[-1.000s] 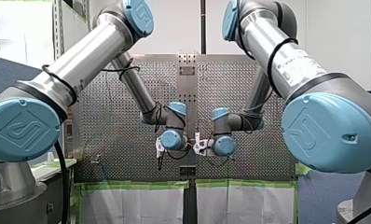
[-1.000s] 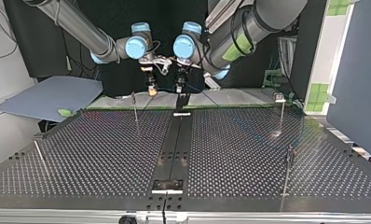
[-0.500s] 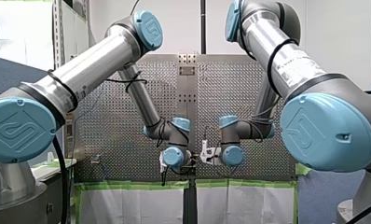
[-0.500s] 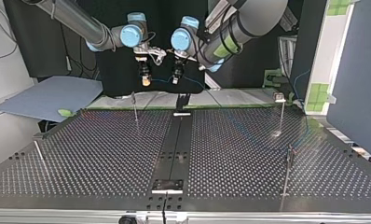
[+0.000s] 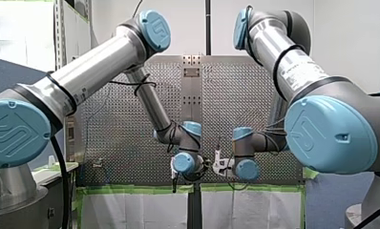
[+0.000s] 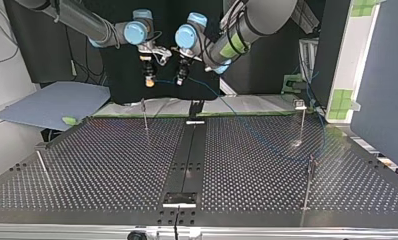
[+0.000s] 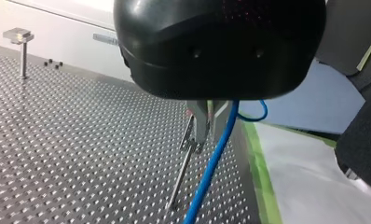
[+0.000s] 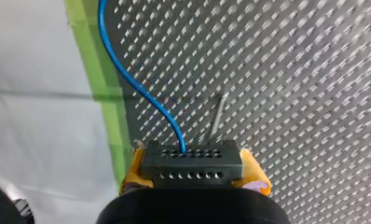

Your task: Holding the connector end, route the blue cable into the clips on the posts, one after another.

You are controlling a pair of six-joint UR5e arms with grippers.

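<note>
My right gripper (image 6: pixel 148 81), with yellow pads (image 8: pixel 133 169), is shut on the black connector (image 8: pixel 193 164), high above the table's far edge in the top view. The blue cable (image 8: pixel 127 79) leaves the connector and runs a short way across to my left gripper (image 6: pixel 181 78). In the left wrist view my left gripper (image 7: pixel 206 125) is shut on the blue cable (image 7: pixel 212 165), which hangs down past a thin post (image 7: pixel 180 179). From there the cable (image 6: pixel 267 132) trails faintly towards the top view's right.
Thin posts stand on the perforated table (image 6: pixel 112 165): one near the far edge (image 6: pixel 145 114), two at the top view's right (image 6: pixel 303 121) (image 6: pixel 309 182), and a leaning one at its left (image 6: pixel 42 167). A grey board (image 6: pixel 52 102) lies beyond the table's left corner.
Both grippers have come down and shifted towards the top view's left. The blue cable now shows stretched between them and trailing to the right.
</note>
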